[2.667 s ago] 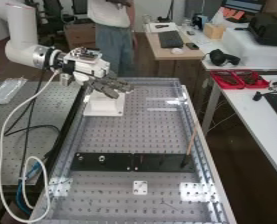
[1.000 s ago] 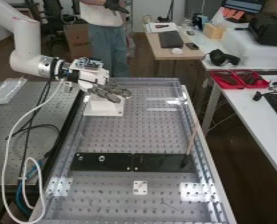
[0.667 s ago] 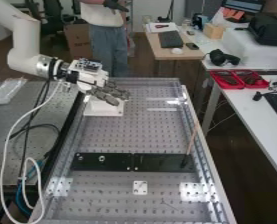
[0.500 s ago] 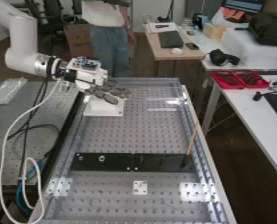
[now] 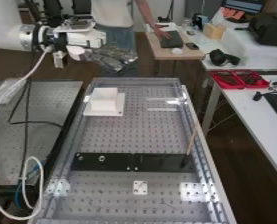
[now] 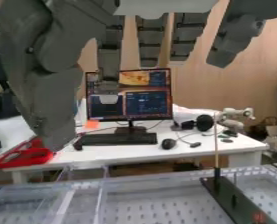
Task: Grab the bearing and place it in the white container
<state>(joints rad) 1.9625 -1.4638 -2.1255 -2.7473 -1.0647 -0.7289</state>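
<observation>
One robot hand (image 5: 112, 53), dark grey fingers straight and spread, hangs higher than the single boxy white container (image 5: 104, 105) on the perforated worktop (image 5: 142, 132). Nearer than the container, two metal nuts, smaller nut (image 5: 80, 158) and larger nut (image 5: 102, 158), stand on a flat black bar (image 5: 115, 164).

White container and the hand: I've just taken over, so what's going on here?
The robot's hand is raised near the bench's far end, fingers fairly straight, apart from the white container and with nothing visible in its grasp. The smaller nut and larger nut stand on the black bar. I can't tell whether the bearing is inside the container.
</observation>
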